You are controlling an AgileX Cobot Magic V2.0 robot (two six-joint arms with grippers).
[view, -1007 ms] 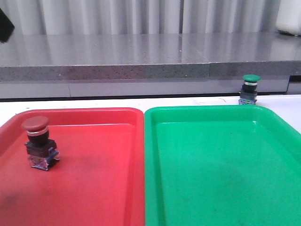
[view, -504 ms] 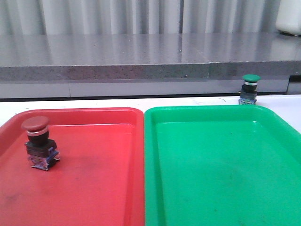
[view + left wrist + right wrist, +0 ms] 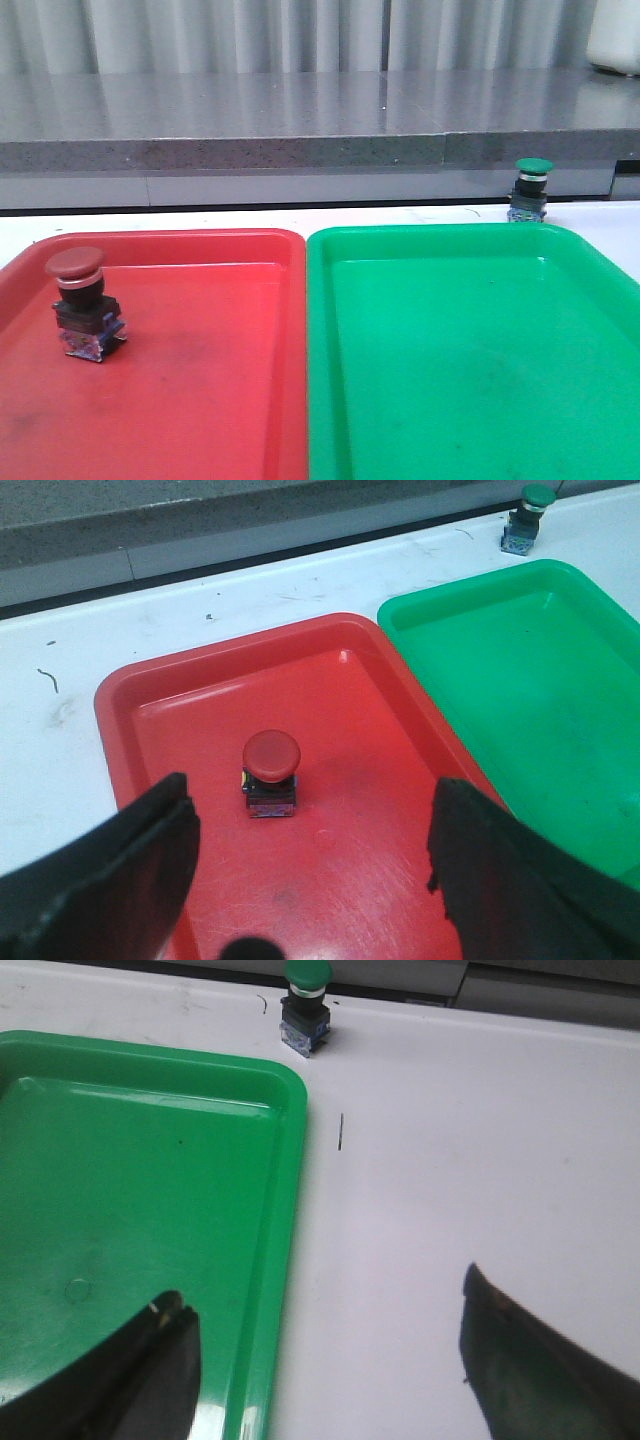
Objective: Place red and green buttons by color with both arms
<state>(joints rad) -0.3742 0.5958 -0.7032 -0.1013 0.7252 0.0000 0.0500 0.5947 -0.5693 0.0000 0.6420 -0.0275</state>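
From the front view I see two flat trays side by side on the white counter (image 3: 250, 215), their long rims touching at centre frame: the red tray (image 3: 200, 400) fills the lower left, the green tray (image 3: 470, 380) the lower right. Behind them a grey speckled ledge (image 3: 300, 150) runs across the upper half of the frame, with a pleated curtain (image 3: 300, 35) above it. A white object is cut off at the upper right corner.

The red button (image 3: 83, 303) stands inside the red tray, left of frame, nothing around it. Its long axis is upright, cap pointing up, base on the tray floor. The green button (image 3: 529, 189) stands on the bare counter just beyond the far rim of the green tray, at right of frame, also upright with cap up. The tray rim lies between it and the tray floor.

I can read no writing or labels on either button or tray.

Left pincer (image 3: 310, 870): fingers spread wide, holding nothing, the red button visible between them, apart. Right pincer (image 3: 330, 1360): spread, holding nothing, above the green tray's edge and bare counter.
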